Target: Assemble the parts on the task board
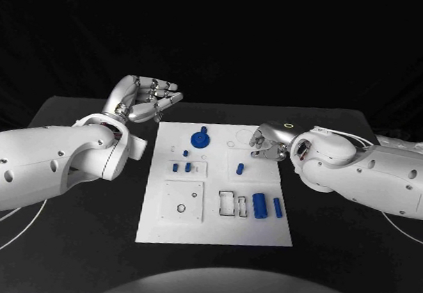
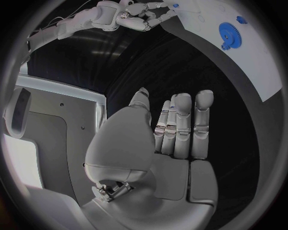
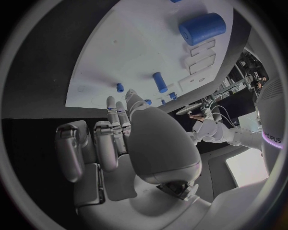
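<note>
The white task board is laid flat on the black table, with black drapery hung behind. Blue parts are scattered over it, a blue gear near its far edge. The left hand is held empty, fingers extended, beside the board's far left corner; the right hand is held empty at the board's right edge, fingers bent and partly curled.

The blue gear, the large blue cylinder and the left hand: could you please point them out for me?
blue gear (image 1: 201,140): head view, centre of its disc.
large blue cylinder (image 1: 260,205): head view, middle of its side.
left hand (image 2: 174,143): left wrist view, on the straightened fingers' middle.
</note>
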Controlling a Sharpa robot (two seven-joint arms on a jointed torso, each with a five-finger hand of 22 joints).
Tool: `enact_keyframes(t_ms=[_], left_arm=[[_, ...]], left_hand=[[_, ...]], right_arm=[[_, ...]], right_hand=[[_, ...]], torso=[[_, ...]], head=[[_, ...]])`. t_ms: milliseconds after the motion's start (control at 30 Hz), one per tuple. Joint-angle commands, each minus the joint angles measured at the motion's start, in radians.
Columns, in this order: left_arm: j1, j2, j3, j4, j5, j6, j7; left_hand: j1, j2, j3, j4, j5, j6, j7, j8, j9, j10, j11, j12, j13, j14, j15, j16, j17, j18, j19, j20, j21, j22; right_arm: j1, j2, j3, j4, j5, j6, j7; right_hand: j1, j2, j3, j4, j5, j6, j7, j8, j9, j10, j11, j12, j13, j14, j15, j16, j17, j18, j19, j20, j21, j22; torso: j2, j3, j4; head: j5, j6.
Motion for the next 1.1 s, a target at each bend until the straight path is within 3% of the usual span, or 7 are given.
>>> enact_keyframes(t_ms=[33,533,767,1100], left_arm=[[0.000,0.000,0.001,0.003,0.006,-0.003,0.014],[0.000,0.000,0.001,0.003,0.006,0.004,0.010],[0.000,0.001,0.001,0.003,0.006,0.010,0.007],[0.000,0.000,0.001,0.001,0.006,0.013,0.007]], left_hand=[[-0.001,0.009,-0.007,0.000,0.006,0.001,0.007,-0.007,-0.001,-0.009,-0.001,-0.005,-0.001,-0.004,0.003,-0.004,0.000,0.014,-0.004,0.002,-0.006,-0.001],[0.004,0.015,-0.007,0.000,0.007,0.001,0.007,-0.007,-0.001,-0.010,-0.001,-0.005,-0.001,0.001,0.003,0.000,0.006,0.013,0.002,0.002,-0.005,-0.001],[0.006,0.016,-0.007,0.000,0.008,0.001,0.007,-0.007,-0.001,-0.011,-0.001,-0.005,-0.001,0.002,0.003,0.001,0.007,0.013,0.003,0.002,-0.006,-0.001],[0.008,0.018,-0.007,-0.001,0.010,0.001,0.007,-0.008,-0.001,-0.012,-0.001,-0.005,-0.001,0.003,0.003,0.001,0.007,0.013,0.004,0.001,-0.007,-0.001]], right_arm=[[-0.002,0.010,0.000,-0.006,-0.033,0.045,-0.044],[-0.010,0.043,0.000,-0.032,-0.041,0.122,-0.087],[-0.013,0.052,0.000,-0.038,-0.042,0.135,-0.095],[-0.019,0.064,0.001,-0.050,-0.054,0.129,-0.093]], right_hand=[[0.010,0.000,0.013,0.000,-0.006,0.012,-0.002,-0.004,-0.001,0.013,-0.005,-0.008,-0.012,0.106,-0.014,0.004,0.263,-0.014,0.103,-0.011,0.004,0.263],[0.018,-0.002,0.036,-0.004,-0.004,0.046,-0.011,0.000,0.001,0.046,-0.020,-0.022,-0.037,0.106,-0.033,0.004,0.263,-0.014,0.103,-0.030,0.004,0.263],[0.023,0.000,0.054,-0.007,0.003,0.069,-0.016,0.006,0.004,0.067,-0.027,-0.028,-0.039,0.106,-0.041,0.004,0.263,-0.014,0.103,-0.038,0.004,0.263],[0.021,-0.001,0.067,-0.007,0.003,0.090,-0.020,0.010,0.005,0.089,-0.033,-0.035,-0.039,0.106,-0.047,0.004,0.263,-0.014,0.103,-0.045,0.004,0.263]], torso=[[0.000,0.0002,-0.0003],[0.000,0.0000,-0.0019],[0.001,0.0004,-0.0005],[0.001,0.0004,-0.0004]], head=[[0.000,0.000],[0.007,0.000],[0.001,0.000],[0.003,0.000]])
